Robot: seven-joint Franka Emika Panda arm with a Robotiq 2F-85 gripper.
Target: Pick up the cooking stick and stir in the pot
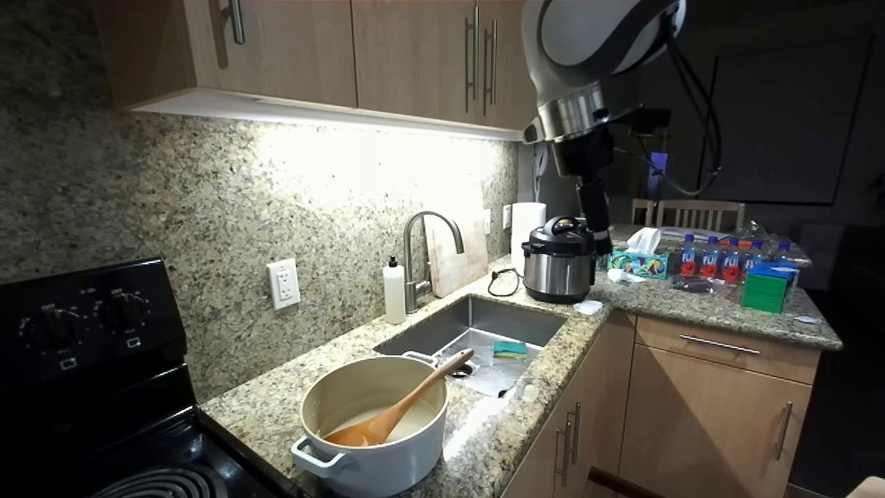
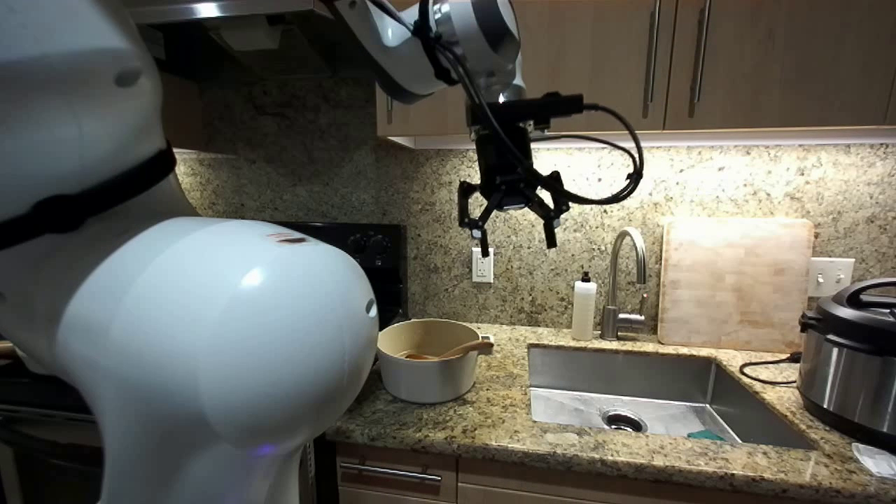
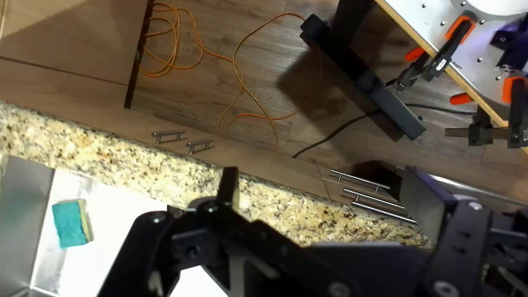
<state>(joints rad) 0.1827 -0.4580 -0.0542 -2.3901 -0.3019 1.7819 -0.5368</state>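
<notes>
Exterior views, both: gripper (image 2: 518, 248) is being held well above counter (image 2: 500, 392), jaws being spread wide, nothing being gripped. Cooking stick (image 1: 399, 409) is being held by pot (image 1: 397, 470), below gripper and off toward stove (image 1: 104, 394); long axis is being slanted, handle (image 1: 444, 373) being propped over pot rim, aimed at sink (image 2: 616, 374). Lowering stoveward is probably being called for. Pale surface is being glimpsed inside pot, liquid or base being undecided. Sponge (image 1: 509, 348) is being contained by sink. Cooker (image 1: 559, 273) is being lidded, contents being hidden.

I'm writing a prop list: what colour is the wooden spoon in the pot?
The wooden spoon is orange-brown; it shows best in an exterior view.
</notes>
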